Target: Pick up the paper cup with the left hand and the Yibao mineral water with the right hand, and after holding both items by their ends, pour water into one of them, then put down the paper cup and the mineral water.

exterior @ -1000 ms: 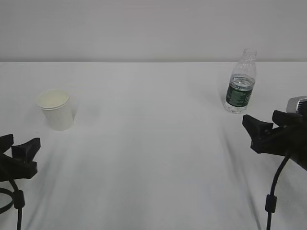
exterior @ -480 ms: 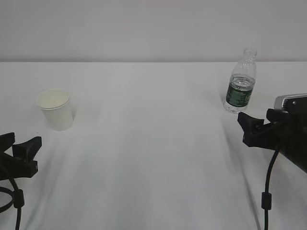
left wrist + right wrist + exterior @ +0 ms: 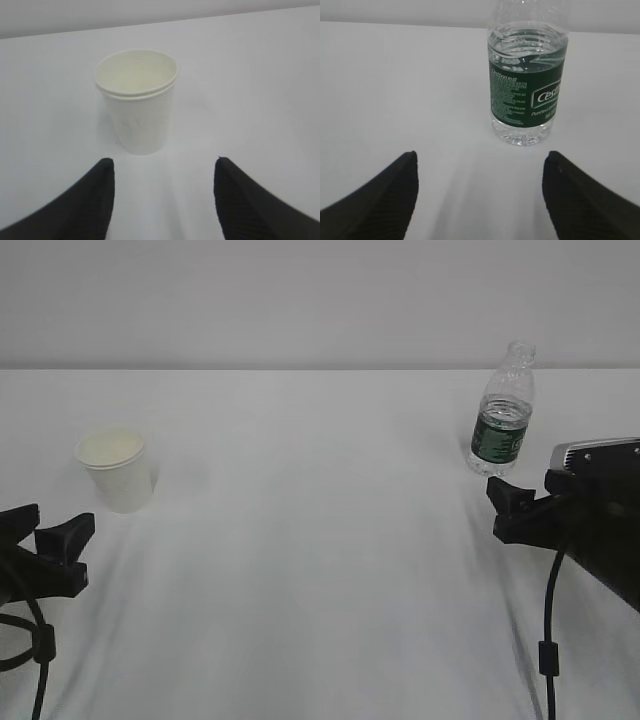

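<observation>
The white paper cup (image 3: 115, 470) stands upright on the left of the table; in the left wrist view it (image 3: 137, 100) is straight ahead, beyond the fingertips. My left gripper (image 3: 48, 530) (image 3: 162, 165) is open and empty, a little short of the cup. The Yibao mineral water (image 3: 503, 412), a clear uncapped bottle with a dark green label, stands at the back right; in the right wrist view it (image 3: 526, 85) is ahead and slightly right. My right gripper (image 3: 515, 502) (image 3: 480, 157) is open and empty, just in front of the bottle.
The white table (image 3: 320, 540) runs back to a pale wall. Black cables hang from both arms at the lower corners of the exterior view.
My right gripper has moved down and left toward the bottle. My left gripper has moved slightly forward toward the cup. The cup and bottle have not moved.
</observation>
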Tool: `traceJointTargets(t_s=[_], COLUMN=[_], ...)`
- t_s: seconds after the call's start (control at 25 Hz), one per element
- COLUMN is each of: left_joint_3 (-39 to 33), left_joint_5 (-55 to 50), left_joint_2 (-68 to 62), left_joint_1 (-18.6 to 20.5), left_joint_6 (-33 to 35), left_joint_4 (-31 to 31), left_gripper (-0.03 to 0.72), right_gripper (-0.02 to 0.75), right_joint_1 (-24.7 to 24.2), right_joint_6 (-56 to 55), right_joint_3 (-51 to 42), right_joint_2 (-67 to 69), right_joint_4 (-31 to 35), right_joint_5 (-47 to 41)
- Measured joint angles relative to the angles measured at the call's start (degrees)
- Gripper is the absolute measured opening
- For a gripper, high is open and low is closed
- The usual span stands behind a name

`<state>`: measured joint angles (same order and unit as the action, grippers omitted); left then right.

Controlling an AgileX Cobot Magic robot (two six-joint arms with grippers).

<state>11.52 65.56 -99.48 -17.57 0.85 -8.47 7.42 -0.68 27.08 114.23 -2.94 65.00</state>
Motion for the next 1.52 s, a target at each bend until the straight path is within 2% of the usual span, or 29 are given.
traceJointTargets(t_s=[0.28,0.52,0.64,1.0,1.52], left_joint_3=[3.6,3.7,3.7,3.7,3.7], left_joint_5=[0.1,0.1,0.1,0.1,0.1], left_joint_2=[-3.6,-3.8,-3.8,-6.7,-6.8], left_joint_1=[0.0,0.1,0.1,0.1,0.1], left_joint_6=[0.5,0.8,0.8,0.8,0.8], left_joint_4=[3.6,-1.9,-2.6,2.2,2.4], left_gripper=[0.454,0.465,0.48,0.489,0.489], right_gripper=[0.589,0.589,0.589,0.589,0.592], right_joint_1=[0.0,0.0,0.0,0.0,0.0], right_joint_6=[0.7,1.5,1.9,2.4,2.4], right_joint_3=[0.1,0.1,0.1,1.3,6.4], right_joint_2=[0.1,0.1,0.1,1.2,6.1], right_joint_4=[0.9,1.4,2.2,3.7,3.7], right_joint_5=[0.1,0.2,0.2,0.4,0.6])
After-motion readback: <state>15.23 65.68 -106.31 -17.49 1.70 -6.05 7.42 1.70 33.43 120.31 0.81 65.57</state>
